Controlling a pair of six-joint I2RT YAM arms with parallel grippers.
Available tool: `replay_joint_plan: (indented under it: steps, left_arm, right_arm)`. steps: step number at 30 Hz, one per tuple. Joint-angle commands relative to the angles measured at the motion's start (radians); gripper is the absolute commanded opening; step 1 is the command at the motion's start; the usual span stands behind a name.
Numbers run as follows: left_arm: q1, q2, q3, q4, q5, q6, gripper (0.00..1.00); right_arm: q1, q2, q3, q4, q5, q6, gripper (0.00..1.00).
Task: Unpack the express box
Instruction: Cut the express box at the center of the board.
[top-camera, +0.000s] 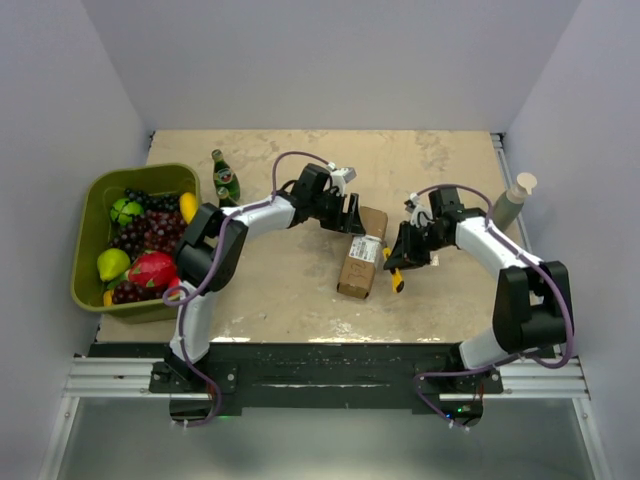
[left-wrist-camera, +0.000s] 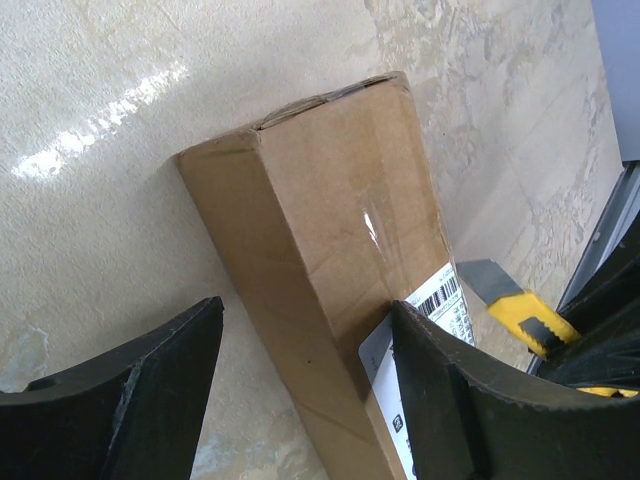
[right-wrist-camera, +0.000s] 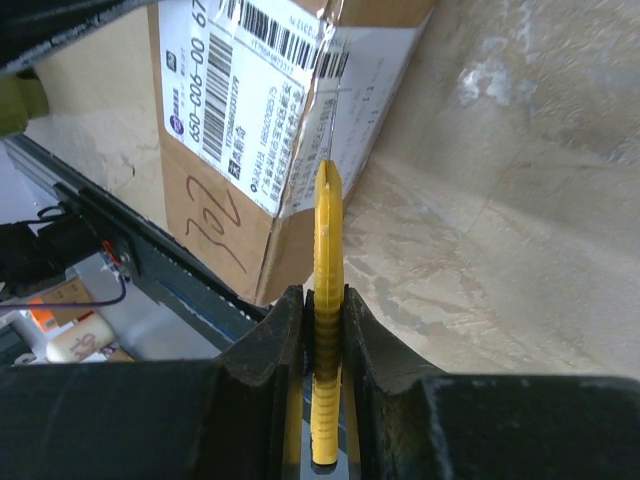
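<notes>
Black rail along the near edge carries both arm bases, and the mottled beige table begins just beyond it. Nearest on the left sits a green bin heaped with fruit: a red piece, a pear, dark grapes, a lemon and a green apple. About mid-table the express box lies flat. Its long axis runs from near to far with a slight tilt, and a white shipping label is wrapped over its upper edge on the side facing the right arm. Just to its right, the right claw is clenched on the handle of a yellow utility knife. The knife's thin blade is out and reaches up to the labelled edge of the box; whether it bites into the cardboard cannot be told. Farther along the box, the left claw is released and spread wide over the far half. One finger overlaps the labelled face, while the other stands apart from the plain brown side with bare table between them. The box's far end flap shows a slight gap at its seam. Beyond that, a green glass bottle stands upright just beside the bin's far right corner. Near the table's far right edge stands a grey cylinder with a pale cap.
</notes>
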Motion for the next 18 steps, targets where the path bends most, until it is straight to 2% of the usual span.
replay_joint_plan:
  steps: [1,18]
  left_arm:
    - [-0.006,0.083,-0.007,-0.073,-0.119,0.042,0.72]
    - [0.004,0.106,0.003,-0.073,-0.132,0.055,0.72]
  right_arm:
    - [0.032,-0.043,-0.031,-0.026,-0.107,-0.001,0.00]
    - [0.087,-0.133,-0.156,-0.029,-0.197,0.056,0.00]
